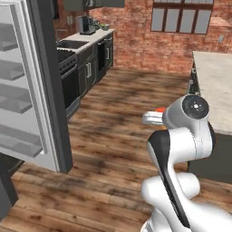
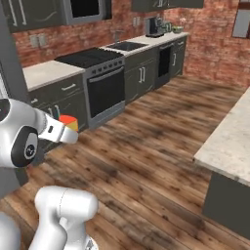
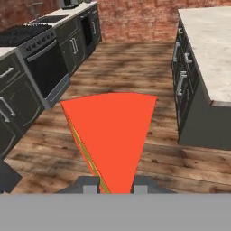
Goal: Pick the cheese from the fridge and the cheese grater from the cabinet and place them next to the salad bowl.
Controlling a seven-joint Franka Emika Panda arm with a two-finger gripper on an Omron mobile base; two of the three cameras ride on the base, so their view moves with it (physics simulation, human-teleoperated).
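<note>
Claw (image 3: 115,189) is squeezed onto the cheese (image 3: 110,135), and in the hand view the big red face of the wedge sits between the two dark tips with a thin yellow edge down its left side. So the cheese is out of the fridge (image 1: 31,86) and up in the air over the wood floor (image 1: 113,136), not on any surface. I think the step in hand is carrying the cheese across the kitchen to the salad bowl. The next move calls for the robot to find the bowl, go to it, keep a steady squeeze, and set the wedge down just beside the bowl, not inside it. The grater is a job for later. Going left to right: the left base view has the open fridge door with its pale shelves on the left, the dark cabinets (image 1: 88,68) and sink surface (image 1: 86,41) farther back, and the white arm on the right with just a tiny bit of orange peeking past it. The right base view sees the cheese from the side, a small red and yellow block at the arm's tip near the stove (image 2: 97,73), and it has the pale island surface (image 2: 229,141) on the right. The hand view shows the grip up close, which the base views are too far off to show.
</note>
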